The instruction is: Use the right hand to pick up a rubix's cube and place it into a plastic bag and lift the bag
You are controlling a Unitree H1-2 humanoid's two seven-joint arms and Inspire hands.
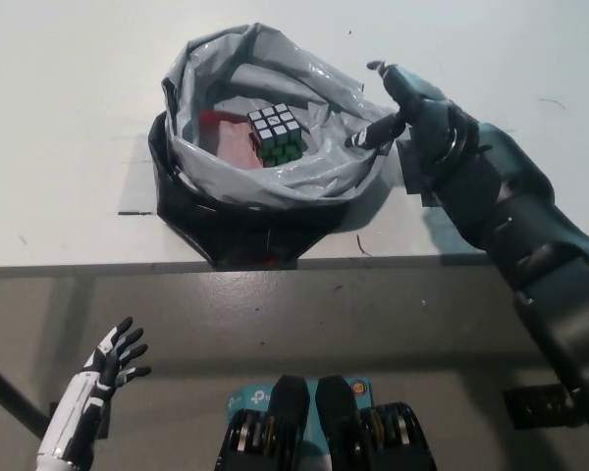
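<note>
At table centre the bag [265, 167] gapes wide, cube [276, 133] resting inside. Right hand [407, 103] sits at its 3 o'clock rim, fingers spread, seemingly touching the plastic, likely seeking a grip. Left hand [113, 358] idles open at 7 o'clock.

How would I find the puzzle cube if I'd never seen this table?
Look on the white table for the crinkly grey and black plastic bag near its front edge. Down inside its open mouth sits the Rubik's cube, beside a reddish-brown block. It alone has little white and green squares in a black grid.
</note>
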